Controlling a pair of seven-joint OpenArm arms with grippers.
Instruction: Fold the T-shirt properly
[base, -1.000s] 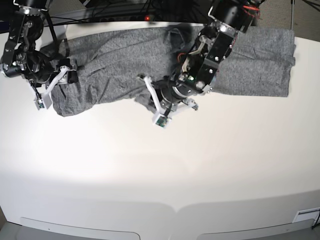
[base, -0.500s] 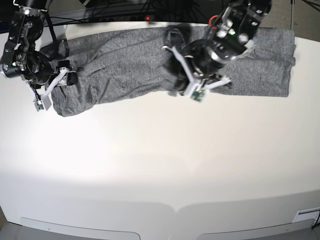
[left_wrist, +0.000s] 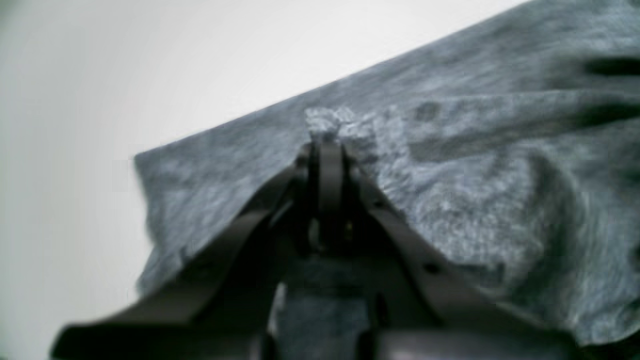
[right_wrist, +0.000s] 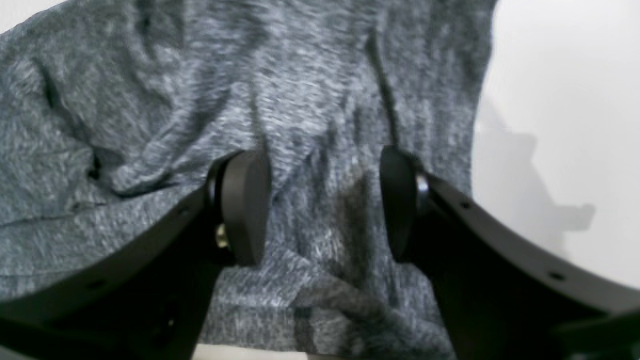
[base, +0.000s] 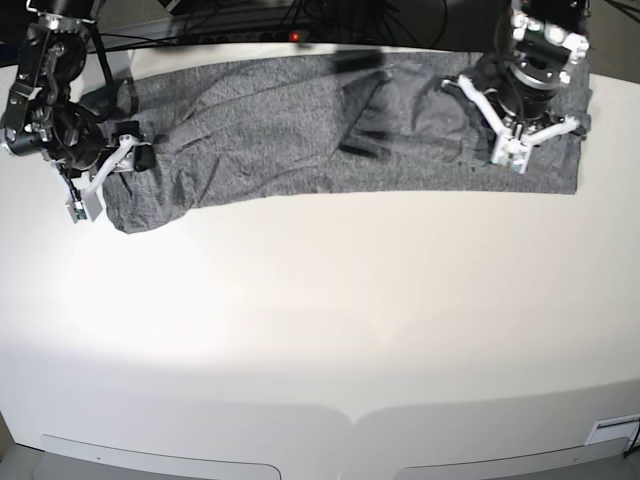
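The dark-grey heathered T-shirt (base: 270, 130) lies stretched along the back of the white table (base: 320, 330), rumpled in the middle. My left gripper (base: 520, 125) is over its right part. The left wrist view shows this gripper (left_wrist: 325, 145) shut on a pinched fold of the T-shirt (left_wrist: 450, 175), which is lifted into a small peak. My right gripper (base: 135, 150) is at the shirt's left end. In the right wrist view it (right_wrist: 322, 205) is open, its pads (right_wrist: 245, 205) standing apart well above the T-shirt (right_wrist: 300, 90), near the cloth's edge. The neck tag is not visible.
Dark cables and equipment (base: 300, 20) run behind the table's back edge. The table's rounded front edge (base: 350, 420) is near the bottom of the base view. White table surface shows beside the cloth in both wrist views.
My left gripper has carried the pinched fold from the shirt's front middle edge up and to the right, onto the shirt's right part. The right arm has stayed in place.
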